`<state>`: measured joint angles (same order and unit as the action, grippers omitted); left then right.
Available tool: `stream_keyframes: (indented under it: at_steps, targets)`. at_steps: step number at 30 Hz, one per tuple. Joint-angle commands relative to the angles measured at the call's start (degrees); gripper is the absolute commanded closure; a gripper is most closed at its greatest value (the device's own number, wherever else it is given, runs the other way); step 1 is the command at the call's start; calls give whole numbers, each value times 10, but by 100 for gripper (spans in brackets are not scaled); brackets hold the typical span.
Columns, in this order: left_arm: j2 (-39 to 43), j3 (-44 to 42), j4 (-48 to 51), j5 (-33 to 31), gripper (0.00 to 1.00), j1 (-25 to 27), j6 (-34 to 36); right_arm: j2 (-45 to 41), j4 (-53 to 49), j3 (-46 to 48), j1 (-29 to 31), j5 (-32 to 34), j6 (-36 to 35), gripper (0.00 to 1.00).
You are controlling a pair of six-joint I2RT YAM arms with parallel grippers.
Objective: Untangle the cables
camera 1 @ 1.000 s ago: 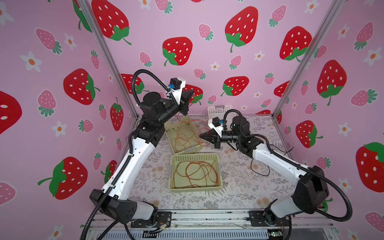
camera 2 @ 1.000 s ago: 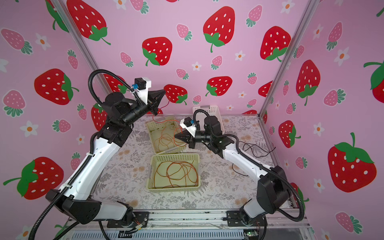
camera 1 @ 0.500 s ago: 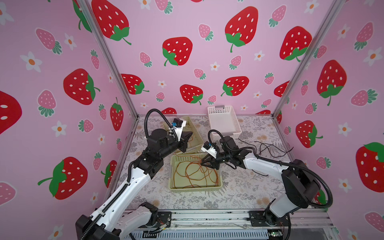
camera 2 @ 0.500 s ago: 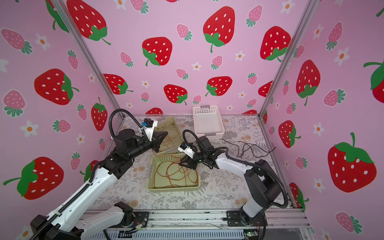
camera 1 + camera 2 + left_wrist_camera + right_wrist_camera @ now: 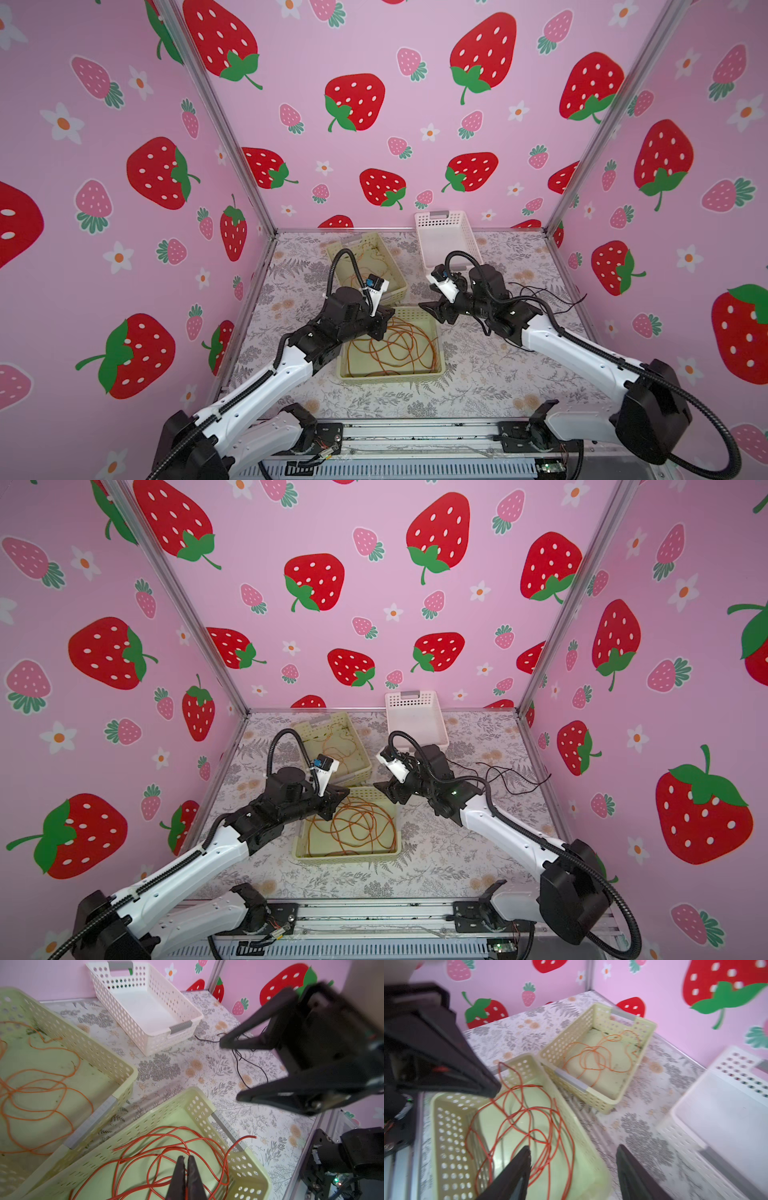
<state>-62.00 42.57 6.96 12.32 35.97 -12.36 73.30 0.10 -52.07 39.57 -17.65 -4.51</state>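
**Left fingers shut over the near basket, right fingers spread wide and holding nothing**

Closest to the robot's base, the near basket (image 5: pixel 390 376), pale yellow and perforated, sits on the leaf-patterned table (image 5: pixel 478 384). It holds a loose tangle of red-orange cables (image 5: pixel 395 345). In the left wrist view, 1 strand end pokes out over the basket's rim.

The left gripper (image 5: pixel 390 315) hangs over the far left corner of this basket, above the tangle. Its 2 fingers (image 5: pixel 179 1172) are pressed together almost to the tips. A sliver of red shows deep in the slit between them, but I cannot tell whether a strand is really pinched there. In the right wrist view a red-orange loop passes just under the tip.

Facing it, the right gripper (image 5: pixel 432 314) hovers over the far right corner of the same basket. Its 2 fingers (image 5: pixel 517 1172) stand wide apart, with nothing between them and touching nothing.

Just beyond, the second basket (image 5: pixel 398 291), also pale yellow and set at an angle, holds a thinner orange cable (image 5: pixel 374 258) in loose curls. To the right, behind the right arm, thin black cables (image 5: pixel 540 291) lie sprawled on the table outside any basket. Farthest back, by the rear wall, stands the white basket (image 5: pixel 441 223).
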Motion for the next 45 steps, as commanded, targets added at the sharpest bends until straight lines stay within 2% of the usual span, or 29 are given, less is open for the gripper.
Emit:
stream_keyframes:
  at_steps: [1, 3, 5, 6, 11, 13, 15, 22, 28, 31, 34, 38, 40, 42, 45]
  targets:
    - [-44, -5, -13, -18, 100, 21, -15, -22, -19, 19, -67, 82, 36, 34]
    - [-65, -3, -18, -18, 96, 30, -17, -31, -36, 29, -131, 109, 80, 35]
    - [-79, 4, -15, -20, 67, 40, -10, -32, -51, 48, -199, 115, 105, 35]
    - [-80, 8, -13, -23, 56, 44, -5, -28, -57, 56, -224, 129, 111, 36]
    - [-52, 36, -1, -41, 25, 55, 42, 35, -56, 86, -321, 167, 108, 39]
    - [-38, 51, 10, -59, 17, 56, 65, 74, -52, 79, -345, 169, 108, 41]
    - [-28, 65, 20, -61, 0, 57, 86, 114, -43, 70, -356, 177, 105, 42]
    - [-22, 114, 33, -65, 0, 58, 168, 250, -35, -1, -363, 200, 80, 47]
    - [-64, 169, 30, -61, 5, 57, 218, 316, -47, -53, -364, 212, 69, 48]
    - [-91, 190, 17, -48, 7, 55, 230, 348, -57, -72, -364, 214, 63, 56]
    - [-115, 212, 1, -24, 9, 51, 231, 365, -63, -79, -363, 210, 59, 71]
    - [-144, 244, -7, -2, 12, 42, 225, 351, -76, -81, -362, 198, 58, 92]
    - [-162, 260, -15, 13, 9, 40, 217, 308, -86, -80, -356, 197, 57, 100]
    - [-186, 280, -25, 29, 0, 39, 203, 252, -97, -85, -349, 179, 58, 100]
    - [-238, 313, -53, 64, 1, 40, 177, 156, -102, -111, -336, 101, 64, 100]
